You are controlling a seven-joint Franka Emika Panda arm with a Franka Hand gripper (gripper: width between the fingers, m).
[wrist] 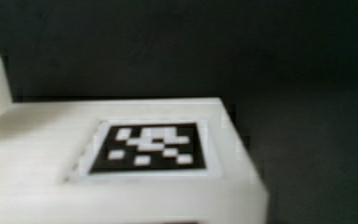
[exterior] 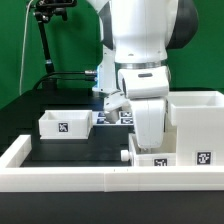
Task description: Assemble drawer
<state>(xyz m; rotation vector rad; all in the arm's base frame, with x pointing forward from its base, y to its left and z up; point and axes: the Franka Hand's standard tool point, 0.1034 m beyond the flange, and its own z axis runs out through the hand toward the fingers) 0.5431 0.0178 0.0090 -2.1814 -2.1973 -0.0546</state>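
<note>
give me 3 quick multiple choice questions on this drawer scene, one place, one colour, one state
1. The small tray far from the housing lies: A at the exterior view's left of the arm B on the housing C off the table
2. Housing colour: A white B red C blue
3. That tray sits: A upside down B open side up C on its side
Answers: A, the exterior view shows it there; A, its walls are white; B, its hollow shows.
</note>
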